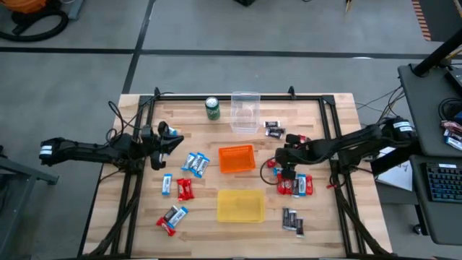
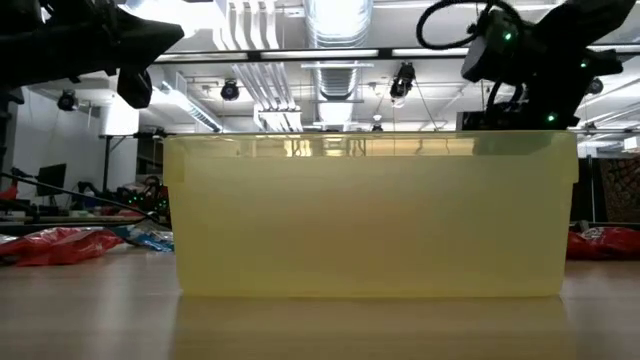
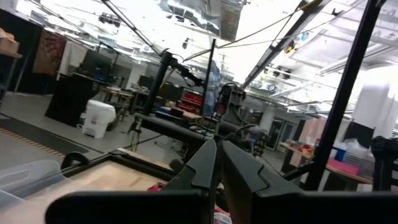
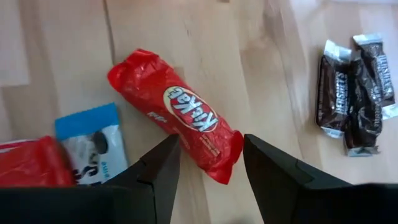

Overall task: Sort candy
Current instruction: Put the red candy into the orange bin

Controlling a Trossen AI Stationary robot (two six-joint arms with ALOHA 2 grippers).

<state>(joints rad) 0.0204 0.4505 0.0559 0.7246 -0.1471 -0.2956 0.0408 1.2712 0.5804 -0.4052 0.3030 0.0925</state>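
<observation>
On the table [image 1: 325, 217], the right gripper [image 4: 208, 163], fingers spread, is straddling a red candy [image 4: 177, 118]; closing is next.

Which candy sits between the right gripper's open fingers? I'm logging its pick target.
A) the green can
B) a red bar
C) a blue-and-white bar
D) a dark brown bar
B: in the right wrist view the right gripper straddles one end of the red bar, jaws apart.
</observation>
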